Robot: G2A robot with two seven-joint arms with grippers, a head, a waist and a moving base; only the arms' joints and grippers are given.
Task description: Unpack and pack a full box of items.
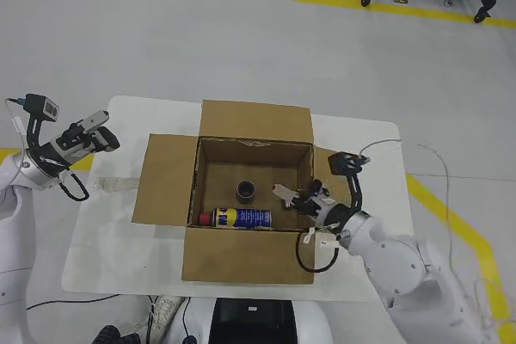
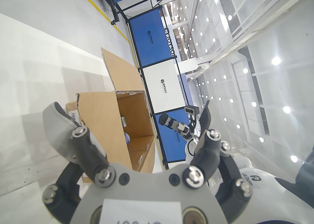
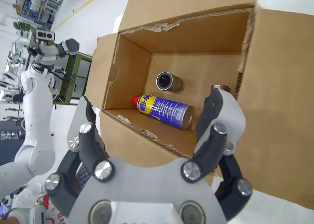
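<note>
Box: the cardboard box [image 1: 254, 153] stands open on the white table [image 1: 112, 249], with all four flaps folded outward and its rim edges torn and ragged.
Spray can: the blue and yellow spray can [image 1: 241, 218] lies on its side on the box floor, along the wall nearest the robot, with its red cap towards the box's left wall.
Cylinder: a dark cylinder [image 1: 246, 189] sits near the middle of the box floor, apart from the spray can.
Right gripper: the right gripper [image 1: 297, 199] hangs over the box's right wall, reaching into the opening.
Right fingers: spread wide and holding nothing. In the right wrist view the spray can [image 3: 164, 111] and the cylinder [image 3: 169, 82] lie below the right gripper [image 3: 150, 101], clear of both fingers [image 3: 220, 112].
Hidden item: a metal-topped thing [image 3: 220, 86] is just behind one fingertip, and what it is cannot be told.
Left gripper: the left gripper [image 1: 103, 131] is outside the box, well beyond its left flap.
Left fingers: in its own wrist view the left gripper [image 2: 130, 109] is spread wide and empty, facing the box [image 2: 98, 112].
Room: bare box floor lies between the spray can and the far wall, apart from the cylinder.
</note>
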